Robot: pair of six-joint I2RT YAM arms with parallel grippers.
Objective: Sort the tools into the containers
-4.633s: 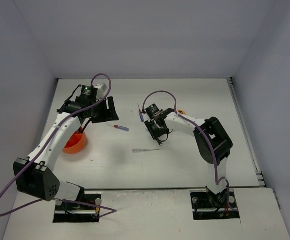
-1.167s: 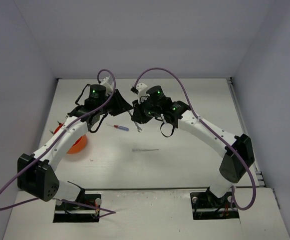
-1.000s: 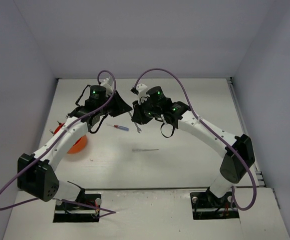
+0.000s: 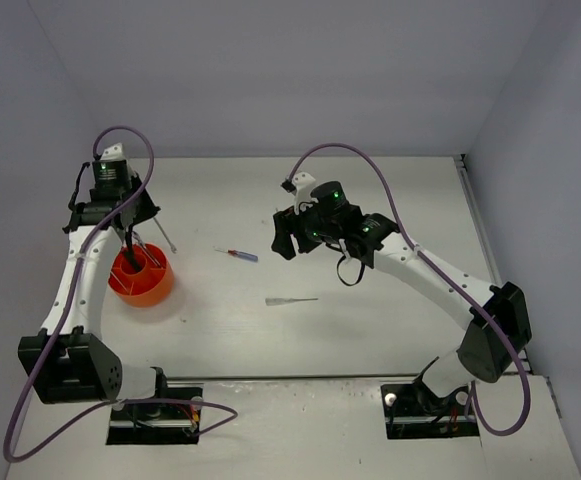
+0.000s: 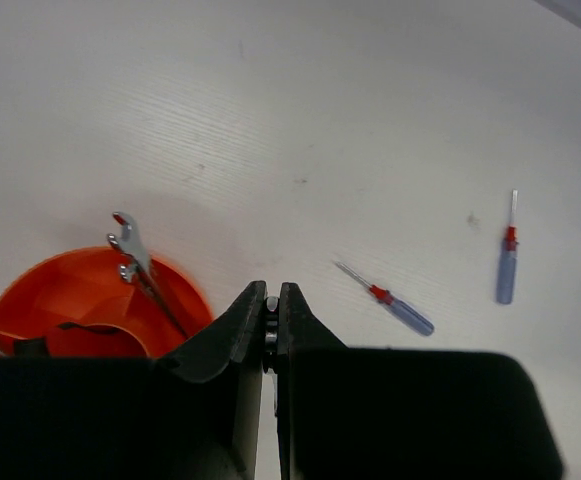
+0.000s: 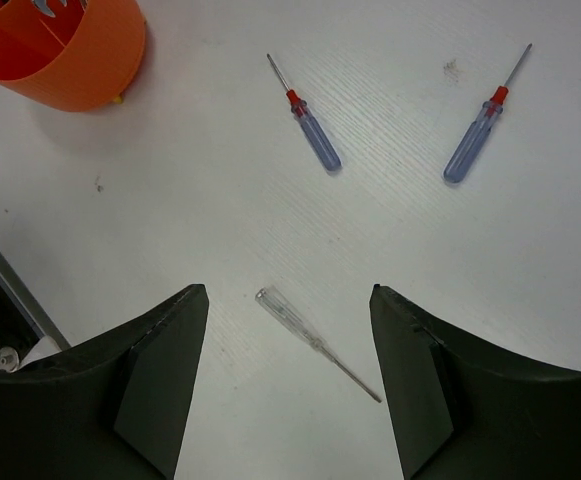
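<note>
two arms lean out over the white tabletop (image 4: 370, 330). on the left side, the left gripper (image 4: 133, 232) hangs just above the far edge of the orange tub (image 4: 146, 293), its fingers (image 5: 255, 310) pressed tight together. a thin silver wrench (image 4: 165, 238) slants out from it to the right, up off the tabletop. it looks nipped between the fingers, though the exact spot where they meet it is hidden. the tub stands upright near the left edge of the tabletop, and a few thin tools poke up from its compartments; which compartment each one sits in i cannot tell.

out toward the middle, the right gripper (image 4: 282, 240) hovers with its jaws spread wide and nothing between them. below it three tools lie loose on the tabletop, well apart from the tub. two are blue-handled screwdrivers (image 6: 310, 125) with red collars, lying apart with their tips pointing away from the gripper. the third, a slim clear probe (image 6: 310, 340), lies nearer, between the spread fingers in the wrist view. none of the three touches another.
</note>
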